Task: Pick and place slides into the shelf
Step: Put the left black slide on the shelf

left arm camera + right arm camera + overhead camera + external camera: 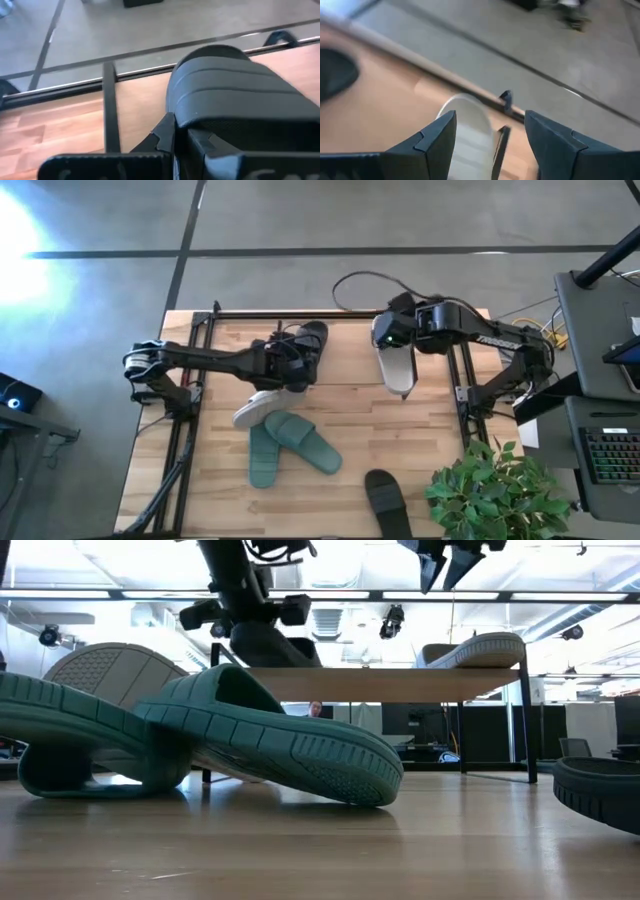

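Note:
My left gripper is shut beside a black slide over the shelf's wooden board, toward its left part. My right gripper is open and hovers above a white slide that lies sole-down on the board's right part, apart from it in the low view. The second white slide lies on the table, leaning on the teal pair. One teal slide lies across the other. The second black slide sits near the table's near edge. My left gripper is at the black slide's end nearest the arm, next to the ridged strap. One finger shows against the slide's side; the other shows at the strap's edge. The slide lies about level, its sole at the board's top; I cannot tell whether it rests there.
The shelf's thin black frame legs stand on the table. A potted plant crowds the table's near right corner. Black table-frame rails run along the left and right sides. The second black slide lies between the teal slides and the plant.

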